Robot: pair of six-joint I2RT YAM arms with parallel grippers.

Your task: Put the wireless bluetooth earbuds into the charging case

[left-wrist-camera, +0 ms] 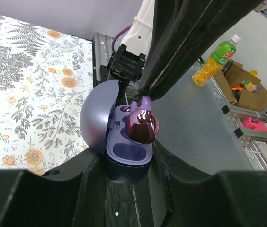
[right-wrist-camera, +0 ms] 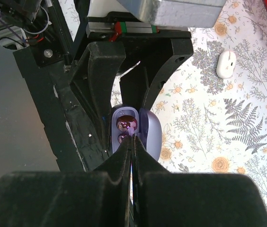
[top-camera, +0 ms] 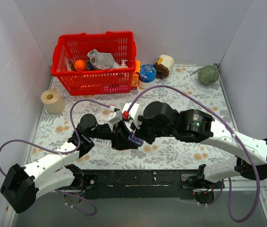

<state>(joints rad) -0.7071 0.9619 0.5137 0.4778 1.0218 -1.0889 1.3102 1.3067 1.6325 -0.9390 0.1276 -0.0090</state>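
Over case [left-wrist-camera: 123,158], earbud [left-wrist-camera: 142,127] in right gripper [left-wrist-camera: 145,96]

red basket [top-camera: 93,81] back-left | paper roll [top-camera: 53,100] left edge | blue ball [top-camera: 147,73] beside basket | green ball [top-camera: 208,74] back-right

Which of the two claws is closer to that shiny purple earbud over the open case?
Right. The right gripper pinches the earbud between its fingertips, just above the case. The left gripper sits lower, clamped around the case, with the earbud hanging above it.
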